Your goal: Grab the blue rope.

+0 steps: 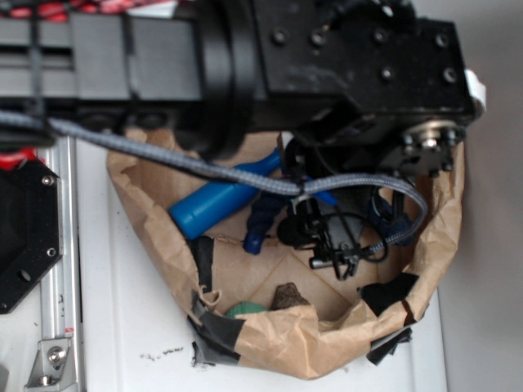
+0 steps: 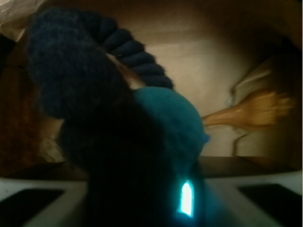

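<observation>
A black robot arm (image 1: 327, 57) reaches across the top of the exterior frame and dips into a crumpled brown paper bag (image 1: 302, 343) sitting on a white desk (image 1: 122, 310). The bag's torn rim is patched with strips of black tape (image 1: 216, 327). Inside, the blue rope (image 1: 263, 214), dark navy and twisted, lies at the frame's centre, just right of a bright blue plastic cylinder (image 1: 216, 204) that slants from lower left to upper right. One rope end points down toward the bag's floor. A thin grey braided cable (image 1: 163, 155) from the arm sweeps across the bag's mouth from the left and loops down on the right.

The claw (image 1: 315, 224) hangs low inside the bag, right beside the rope, but its black parts blur together here, and whether its fingers are parted or closed on anything cannot be told.

In the wrist view the rope (image 2: 85, 61) fills the upper left, very close to the lens and curling in a thick arc over the cardboard-coloured floor. A teal, rounded object (image 2: 175, 123) sits just below it at centre, blurred. A golden, brush-like shape (image 2: 255, 111) lies at right. Near the bag's bottom edge in the exterior view, a small green item (image 1: 245, 309) and a dark brown lump (image 1: 288, 296) rest side by side.
</observation>
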`<state>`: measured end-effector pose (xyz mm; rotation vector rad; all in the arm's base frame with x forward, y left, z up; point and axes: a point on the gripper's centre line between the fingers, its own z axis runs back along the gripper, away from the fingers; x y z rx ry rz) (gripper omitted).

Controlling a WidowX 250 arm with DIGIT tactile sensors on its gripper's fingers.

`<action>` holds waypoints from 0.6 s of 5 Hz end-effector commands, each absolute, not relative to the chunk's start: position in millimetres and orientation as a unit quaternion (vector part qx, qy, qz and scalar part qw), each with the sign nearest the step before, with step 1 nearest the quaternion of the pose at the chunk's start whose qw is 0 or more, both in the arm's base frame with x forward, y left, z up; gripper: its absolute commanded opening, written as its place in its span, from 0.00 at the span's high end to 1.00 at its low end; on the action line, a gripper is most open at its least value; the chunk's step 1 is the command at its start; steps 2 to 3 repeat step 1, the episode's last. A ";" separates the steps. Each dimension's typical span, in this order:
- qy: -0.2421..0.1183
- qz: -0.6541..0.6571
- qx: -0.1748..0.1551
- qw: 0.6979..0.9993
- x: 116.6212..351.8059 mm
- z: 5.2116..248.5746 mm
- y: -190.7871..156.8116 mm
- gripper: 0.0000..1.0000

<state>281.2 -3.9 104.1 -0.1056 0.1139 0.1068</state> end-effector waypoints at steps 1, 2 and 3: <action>0.007 0.052 -0.040 0.998 271.9 120.2 -0.1 1.00; 0.007 0.052 -0.040 0.998 271.9 120.2 -0.1 1.00; 0.007 0.052 -0.040 0.998 271.9 120.2 -0.1 1.00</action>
